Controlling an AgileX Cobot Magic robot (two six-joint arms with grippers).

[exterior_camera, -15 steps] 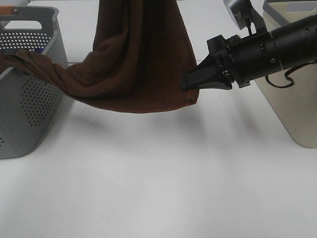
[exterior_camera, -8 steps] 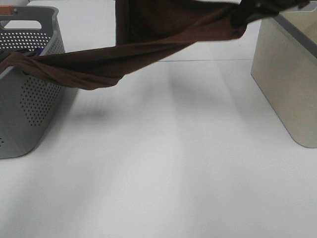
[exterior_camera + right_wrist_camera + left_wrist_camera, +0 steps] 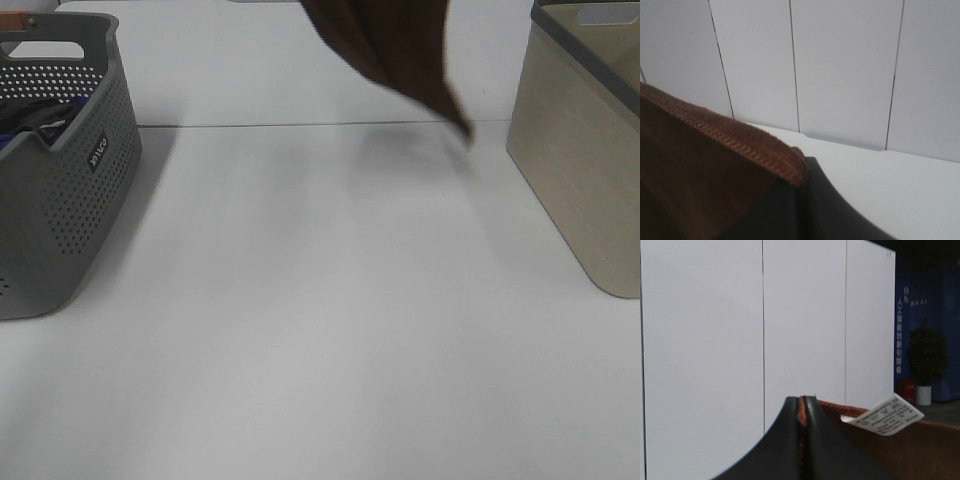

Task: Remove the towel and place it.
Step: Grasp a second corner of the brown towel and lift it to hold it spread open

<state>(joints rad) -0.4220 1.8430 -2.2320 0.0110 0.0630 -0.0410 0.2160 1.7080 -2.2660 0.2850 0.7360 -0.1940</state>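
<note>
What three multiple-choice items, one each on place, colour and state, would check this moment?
1. Where is the towel?
A. Hanging in the air above the table.
B. Inside a container.
C. Spread flat on the table.

2. What colour is the towel?
A. Blue.
B. Brown.
C. White.

3. How is the left gripper?
A. Open and empty.
B. Shut on nothing.
C. Shut on the towel's hem.

Key:
1 A: the high view shows it dangling from beyond the top edge, with no part lying on the table.
2 B: all three views show brown cloth.
3 C: the left wrist view shows the jaws closed with the hem between them.
</note>
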